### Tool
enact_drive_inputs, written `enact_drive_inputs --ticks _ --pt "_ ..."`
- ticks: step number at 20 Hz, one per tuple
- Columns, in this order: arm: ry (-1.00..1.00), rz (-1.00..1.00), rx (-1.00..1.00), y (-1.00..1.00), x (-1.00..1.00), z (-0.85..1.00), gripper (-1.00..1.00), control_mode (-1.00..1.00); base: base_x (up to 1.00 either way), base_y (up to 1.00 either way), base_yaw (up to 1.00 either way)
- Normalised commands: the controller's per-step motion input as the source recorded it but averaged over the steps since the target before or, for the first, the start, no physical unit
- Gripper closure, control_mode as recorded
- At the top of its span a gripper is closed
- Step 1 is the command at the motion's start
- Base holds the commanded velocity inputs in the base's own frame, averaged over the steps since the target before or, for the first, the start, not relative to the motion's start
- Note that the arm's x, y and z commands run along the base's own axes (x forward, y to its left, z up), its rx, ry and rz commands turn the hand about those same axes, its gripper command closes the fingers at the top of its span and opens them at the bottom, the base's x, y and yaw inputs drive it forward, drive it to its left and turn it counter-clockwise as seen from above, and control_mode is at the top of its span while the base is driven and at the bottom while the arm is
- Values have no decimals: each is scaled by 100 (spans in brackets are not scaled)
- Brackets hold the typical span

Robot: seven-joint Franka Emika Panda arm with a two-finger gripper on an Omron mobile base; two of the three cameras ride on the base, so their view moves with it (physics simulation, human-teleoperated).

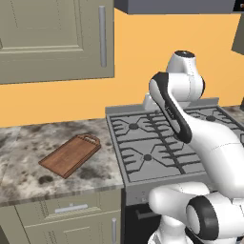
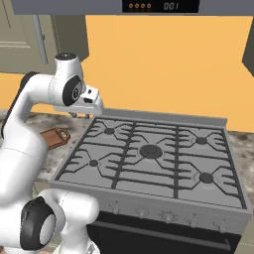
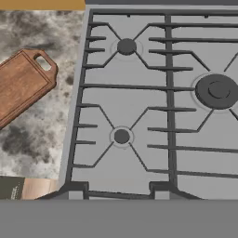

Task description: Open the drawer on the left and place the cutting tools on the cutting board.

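We see the drawer (image 1: 70,208) closed under the counter (image 1: 28,143), directly below the cutting board (image 1: 70,155) lying bare just left of the stove (image 1: 167,143), gripper (image 2: 82,115) above the stove's left edge, holding nothing, opening width unclear.

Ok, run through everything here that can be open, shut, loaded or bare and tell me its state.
drawer: shut.
cutting board: flat on the counter, bare.
upper cabinet door: shut.
lower cabinet door: shut.
stove: grates bare, no flame showing.
gripper: above the stove's left edge, holding nothing; jaw state unclear.
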Motion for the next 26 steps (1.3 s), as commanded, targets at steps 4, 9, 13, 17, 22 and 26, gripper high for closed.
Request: enact_drive_inputs --ticks 4,9,13,17,22,26 --pt "-13 0 0 8 -54 -18 -100 -100 0 0 0" --pt "-28 0 -23 93 -100 -37 -100 -100 0 0 0" --pt "-34 0 -41 100 -100 -42 -100 -100 0 0 0" --pt "-26 0 -39 100 -100 -42 -100 -100 0 0 0" --pt "-13 4 -35 99 -97 -52 -100 -100 0 0 0" --pt "-1 15 -39 44 -52 -59 -100 -100 0 0 0"
